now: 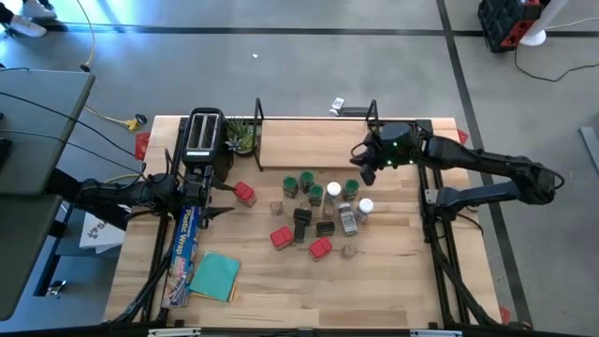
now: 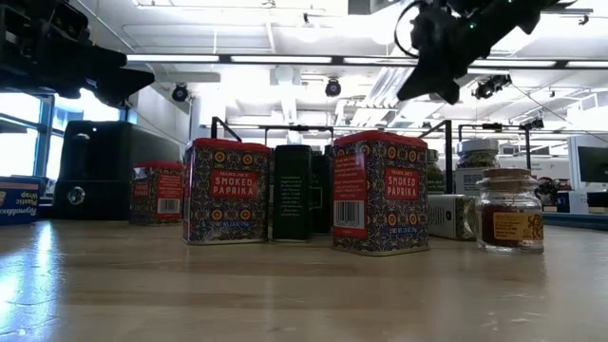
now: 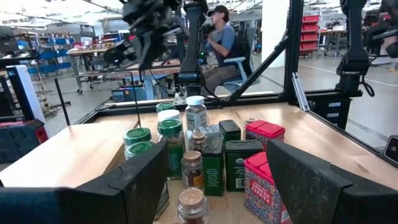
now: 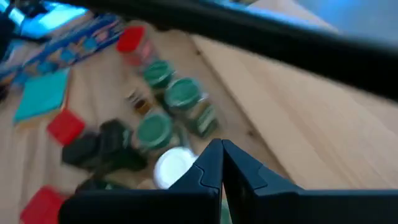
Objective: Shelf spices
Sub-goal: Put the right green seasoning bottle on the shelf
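The spices [image 1: 320, 212] are clustered mid-counter [image 1: 393, 271], just in front of the shelf [image 1: 318, 145] (its board bare). The right end effector [image 1: 360, 167], fingers pressed together and holding nothing, is raised above the shelf's right part. The left end effector [image 1: 222, 198] is partly open beside the toaster [image 1: 204, 140].

The room was a large open workshop. A grey concrete floor [image 1: 309, 65] lay around the light wooden table [image 1: 281, 281], crossed by dark taped lines. A grey desk [image 1: 37, 131] stood at the left, with a yellow-ended cable [image 1: 126, 121] on the floor beside it. A red and black crate [image 1: 510, 23] sat at the far right. Overhead ran a white ceiling with long strip lights [image 2: 285, 59], and bright windows [image 2: 19, 133] stood at the left. Beyond the table a person [image 3: 222, 46] sat in a chair, with workbenches behind and red shelving [image 3: 311, 34] farther right.
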